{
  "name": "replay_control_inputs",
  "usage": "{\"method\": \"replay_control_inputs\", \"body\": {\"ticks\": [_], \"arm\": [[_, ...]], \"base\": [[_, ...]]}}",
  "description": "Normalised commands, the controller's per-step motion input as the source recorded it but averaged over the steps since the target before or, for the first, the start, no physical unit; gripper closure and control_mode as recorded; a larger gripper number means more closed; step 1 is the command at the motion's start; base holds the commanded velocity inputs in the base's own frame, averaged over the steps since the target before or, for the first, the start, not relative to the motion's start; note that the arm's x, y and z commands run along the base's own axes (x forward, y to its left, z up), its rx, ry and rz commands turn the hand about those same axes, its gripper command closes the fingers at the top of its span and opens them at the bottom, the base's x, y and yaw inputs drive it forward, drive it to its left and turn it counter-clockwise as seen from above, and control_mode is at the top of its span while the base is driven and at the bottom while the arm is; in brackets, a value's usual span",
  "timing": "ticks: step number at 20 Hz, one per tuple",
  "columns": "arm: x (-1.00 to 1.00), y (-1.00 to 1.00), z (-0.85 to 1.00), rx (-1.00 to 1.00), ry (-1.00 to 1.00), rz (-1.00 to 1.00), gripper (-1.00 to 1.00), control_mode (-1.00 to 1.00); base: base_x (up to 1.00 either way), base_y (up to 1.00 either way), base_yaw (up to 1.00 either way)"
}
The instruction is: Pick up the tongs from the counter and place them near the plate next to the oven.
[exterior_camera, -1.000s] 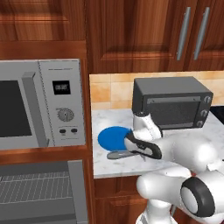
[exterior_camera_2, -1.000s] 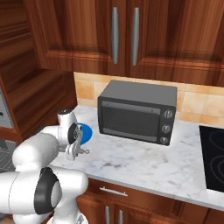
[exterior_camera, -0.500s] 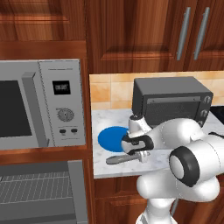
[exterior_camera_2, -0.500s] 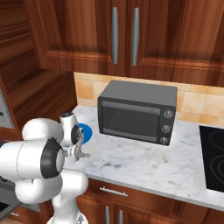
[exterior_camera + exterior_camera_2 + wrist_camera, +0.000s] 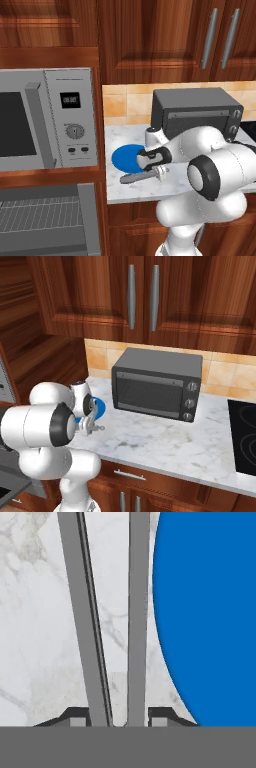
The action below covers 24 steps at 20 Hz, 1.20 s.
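Observation:
The slim grey tongs (image 5: 134,177) lie level along the front edge of the blue plate (image 5: 127,157) on the marbled counter (image 5: 175,186), low over the stone or resting on it. My gripper (image 5: 151,169) is shut on the tongs near their right end. In the hand view the two tong arms (image 5: 138,612) run up from between my fingertips (image 5: 75,717), the gripper (image 5: 119,719) pressed against them, with the plate (image 5: 210,612) just to the right. From the right base view the gripper (image 5: 91,423) hangs beside the plate (image 5: 98,406). The oven (image 5: 45,220) sits low at the left.
A dark grey toaster oven (image 5: 197,114) stands on the counter behind my arm. A silver microwave (image 5: 45,120) is set in the cabinetry above the oven. A black cooktop (image 5: 244,433) lies at the far right. Wood wall cabinets (image 5: 142,296) hang overhead.
My arm's elbow has swung upward. The gripper and the tongs have stayed nearly in place at the plate's front edge.

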Motion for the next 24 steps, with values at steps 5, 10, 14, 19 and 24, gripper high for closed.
{"method": "replay_control_inputs", "body": {"ticks": [5, 10, 14, 19, 24], "arm": [[-0.57, -0.33, 0.12, 0.15, -0.22, -0.07, -1.0, -1.0], [-0.46, -0.2, 0.73, 0.21, -0.31, -0.05, -1.0, -1.0], [-0.9, -0.16, 1.0, 0.12, -0.2, 0.0, -1.0, -1.0], [-1.0, -0.01, 0.83, 0.0, -0.2, 0.0, -1.0, -1.0], [-0.92, 0.17, 0.41, -0.1, -0.26, 0.0, -1.0, -1.0]], "base": [[0.0, 0.0, 0.0], [0.0, 0.0, 0.0], [0.0, 0.0, 0.0], [0.0, 0.0, 0.0], [0.0, 0.0, 0.0]]}}
